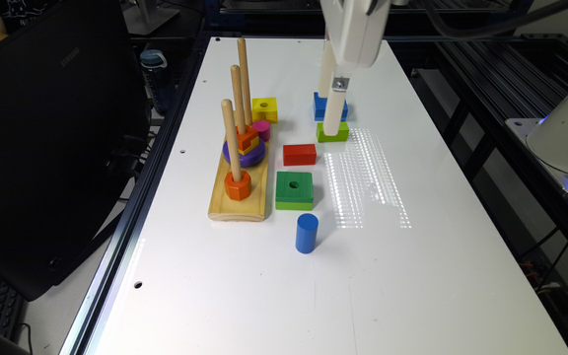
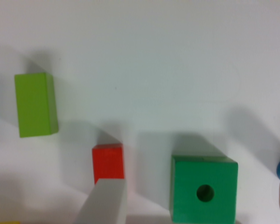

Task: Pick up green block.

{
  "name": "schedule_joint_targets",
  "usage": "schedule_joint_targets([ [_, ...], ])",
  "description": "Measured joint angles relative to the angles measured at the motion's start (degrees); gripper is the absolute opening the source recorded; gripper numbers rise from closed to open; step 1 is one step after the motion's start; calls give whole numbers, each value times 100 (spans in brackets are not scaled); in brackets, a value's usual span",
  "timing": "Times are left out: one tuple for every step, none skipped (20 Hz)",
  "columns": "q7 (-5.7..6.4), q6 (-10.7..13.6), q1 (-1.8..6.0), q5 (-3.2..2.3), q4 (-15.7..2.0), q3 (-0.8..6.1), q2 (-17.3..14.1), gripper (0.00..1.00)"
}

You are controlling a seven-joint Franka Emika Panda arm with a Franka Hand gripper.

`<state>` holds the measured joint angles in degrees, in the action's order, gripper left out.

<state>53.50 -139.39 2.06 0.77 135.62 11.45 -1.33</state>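
Between the fingers (image 2: pixel 102 200) nothing sits, spread apart. Green block (image 2: pixel 204 192) lies on table (image 1: pixel 264 296) beside one finger, red block (image 2: pixel 108 162) just beyond its tip. Approach step; next needs centring over the block, then descent.

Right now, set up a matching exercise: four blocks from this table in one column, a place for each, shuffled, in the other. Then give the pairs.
Things:
1. green block
2. red block
3. blue cylinder
4. orange hexagon

Places:
A. threaded on the nearest peg of the wooden base
B. standing upright, nearest the camera in the exterior view
C. lying flat between the red block and the blue cylinder
D. lying between the lime-green block and the green block

Pairs: 1-C, 2-D, 3-B, 4-A
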Motion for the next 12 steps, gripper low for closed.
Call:
schedule_joint_targets([
  [18,1,0,-2,-58,15,-54,100],
  [31,2,-1,-3,-108,26,-96,100],
  [42,7,-1,-4,-163,35,-142,100],
  [47,12,-1,-4,-201,43,-175,100],
  [53,16,-1,-5,-237,50,-205,100],
  [58,17,-1,-5,-259,55,-226,100],
  [63,17,-1,-5,-274,62,-240,100],
  [73,17,-1,-5,-282,74,-245,100],
  [90,17,-2,-5,-292,91,-248,100],
  [117,18,-2,-5,-301,114,-252,100],
  [144,18,-2,-6,-308,139,-257,100],
  [179,17,-3,-6,-316,173,-264,100],
])
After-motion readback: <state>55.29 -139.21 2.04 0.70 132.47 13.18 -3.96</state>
